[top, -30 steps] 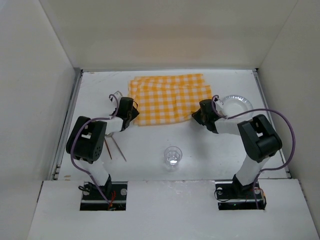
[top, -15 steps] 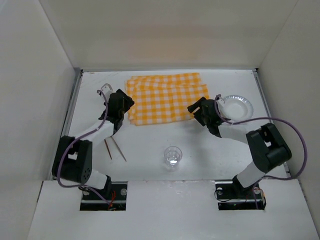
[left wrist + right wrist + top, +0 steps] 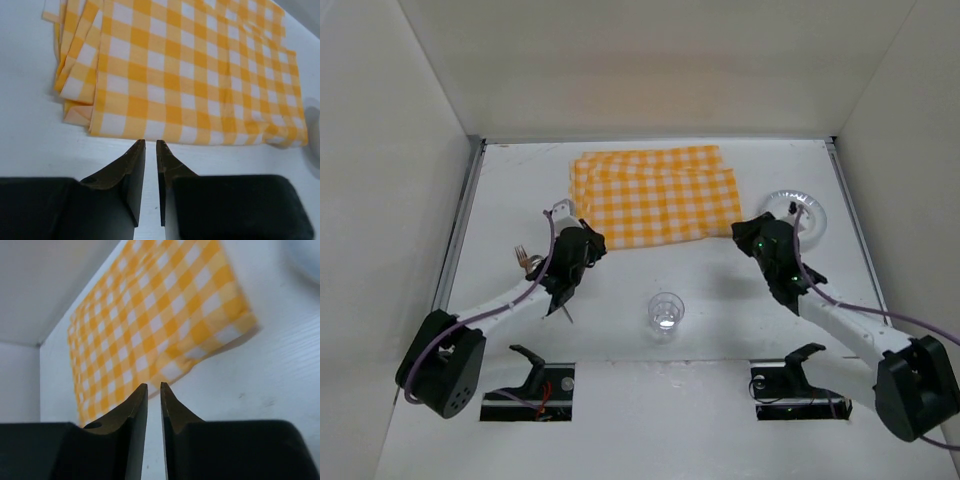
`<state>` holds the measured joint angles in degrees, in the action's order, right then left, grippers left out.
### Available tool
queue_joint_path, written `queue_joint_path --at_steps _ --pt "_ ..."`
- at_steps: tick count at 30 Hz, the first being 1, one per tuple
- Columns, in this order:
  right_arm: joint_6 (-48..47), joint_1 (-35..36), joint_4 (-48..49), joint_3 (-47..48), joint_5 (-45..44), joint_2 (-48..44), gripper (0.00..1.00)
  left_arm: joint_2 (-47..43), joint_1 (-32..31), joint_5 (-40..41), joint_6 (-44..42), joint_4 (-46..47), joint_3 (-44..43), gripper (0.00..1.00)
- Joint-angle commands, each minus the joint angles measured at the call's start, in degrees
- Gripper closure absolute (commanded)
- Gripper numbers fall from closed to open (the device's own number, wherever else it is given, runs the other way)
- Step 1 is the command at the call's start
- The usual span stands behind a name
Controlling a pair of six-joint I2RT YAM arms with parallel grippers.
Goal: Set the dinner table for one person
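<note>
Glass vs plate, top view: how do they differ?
The glass is clear and stands tall; the plate is opaque white and lies flat. The glass sits near centre, fully visible; the plate sits far right beside the checked cloth, partly hidden by the right arm. Both rest on the dinner table, unheld.

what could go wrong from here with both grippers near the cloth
The cloth is folded in layers; the left gripper or right gripper may pinch only some, spreading it unevenly. The glass stands just in front of the cloth, so a low pull-back could tip it. The plate beside the cloth's right edge might get shoved.
</note>
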<state>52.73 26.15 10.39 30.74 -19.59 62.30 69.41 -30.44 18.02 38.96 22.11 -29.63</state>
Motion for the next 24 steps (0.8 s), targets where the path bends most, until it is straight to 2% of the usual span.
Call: queue_joint_path --at_steps 1,3,4,8,10,14,18,24 --pt "0.53 -6.14 -1.6 -1.91 -1.68 -5.6 0.79 -4.36 -0.54 1.49 -2.31 7.75 4.82 0.85" --pt "1.58 -11.05 -1.6 -2.88 -1.24 -7.63 0.77 -5.77 -0.2 1.23 -2.31 12.24 8.6 0.79" --pt "2.28 -12.99 -1.78 -3.23 -1.06 -8.16 0.72 -6.12 -0.11 0.97 -2.31 13.13 9.58 0.78" --pt "6.67 -24.32 -1.34 -5.86 0.26 -9.13 0.37 -7.7 0.07 0.44 -2.4 13.58 10.73 0.72" --pt "8.35 -28.46 -1.34 -6.66 0.61 -8.25 0.28 -8.41 -0.37 0.44 -2.4 13.93 10.9 0.68" --pt "9.58 -34.53 -0.47 -7.27 1.13 -5.1 0.21 -9.55 -0.54 0.44 -2.4 13.84 11.17 0.63" --pt "10.38 -38.14 3.22 -6.31 4.64 1.66 0.21 -9.73 -0.54 0.44 -2.13 13.75 11.26 0.58" --pt "12.92 -41.49 10.59 -6.3 12.2 12.65 0.23 -9.73 -0.37 0.44 -1.96 13.93 11.52 0.57"
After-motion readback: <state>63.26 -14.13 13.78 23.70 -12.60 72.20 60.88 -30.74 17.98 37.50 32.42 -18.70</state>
